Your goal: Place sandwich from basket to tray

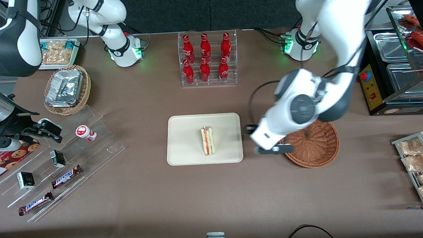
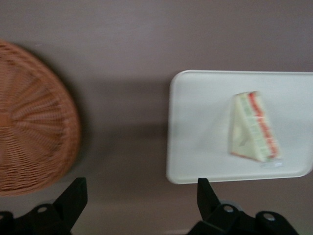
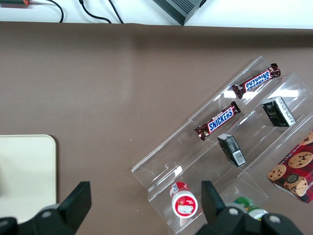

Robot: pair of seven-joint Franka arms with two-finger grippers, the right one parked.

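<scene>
The desk (image 1: 138,109), covered in brown cloth, carries everything. On it the cream tray (image 1: 185,132) lies flat about midway along, and the round reddish-brown basket (image 1: 317,148) sits beside it toward the working arm's end, with a strip of bare cloth between the two. The basket looks empty in what shows of it, which fits a transfer already made. The white left arm (image 1: 297,109) hangs over that strip, its body covering part of the basket. Its claw (image 2: 142,200) hovers above the cloth between basket and tray with its fingers (image 2: 73,198) spread wide and nothing between them, so it is carrying no load and touches neither container. The sandwich (image 1: 208,141) rests on the tray, roughly in the middle and well inside the low rim, standing on a narrow edge with its red and green filling edge turned upward; that is a stable pose that needs no support. Judged from this layout, the placing is done and the arm only needs to clear away
</scene>
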